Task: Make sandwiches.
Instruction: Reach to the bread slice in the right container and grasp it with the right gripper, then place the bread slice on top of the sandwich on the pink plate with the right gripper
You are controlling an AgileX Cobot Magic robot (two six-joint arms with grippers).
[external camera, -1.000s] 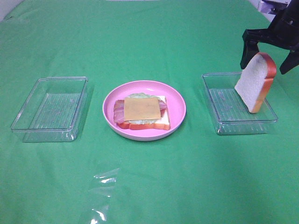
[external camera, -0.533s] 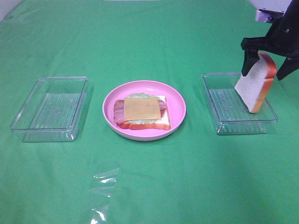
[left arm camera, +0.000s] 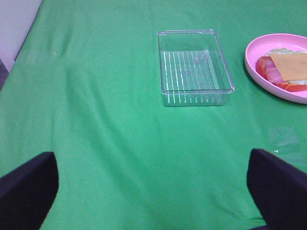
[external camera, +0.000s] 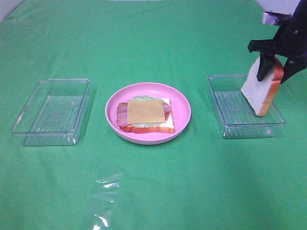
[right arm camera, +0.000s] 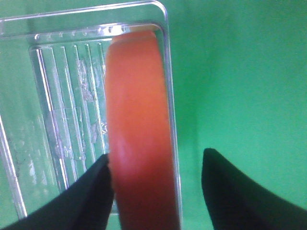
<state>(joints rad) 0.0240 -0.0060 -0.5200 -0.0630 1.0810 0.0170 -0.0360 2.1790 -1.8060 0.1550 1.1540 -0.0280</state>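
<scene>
Surface: green cloth point(external camera: 158, 43) covers everything I can see, with a scrap of clear film point(external camera: 103, 201) lying on it near my edge of the high view.
Plate: I see a round pink plate point(external camera: 182, 103) in the middle, between the two trays.
Sandwich: the open stack point(external camera: 145, 115) lies flat on the plate, a bread slice at the bottom, pale lettuce and bacon strips over it, a yellow cheese square on top.
Left tray: a clear rectangular tray point(external camera: 52, 111) sits well left of the plate; I see nothing inside it.
Right tray: a second clear tray point(external camera: 229, 106) sits right of the plate.
Top slice: the other bread slice point(external camera: 261, 87) stands tilted on its edge in the right tray, leaning against the tray's far right wall, white face toward the plate, crust uppermost.
Right hand: my right hand point(external camera: 272, 69) straddles the top of that slice, one finger point(right arm camera: 81, 196) at the white face, the other standing clear of it, so it is not yet clamped.
Left hand: my left hand point(left arm camera: 151, 184) hangs over bare cloth, fingers spread wide apart, holding nothing.
</scene>
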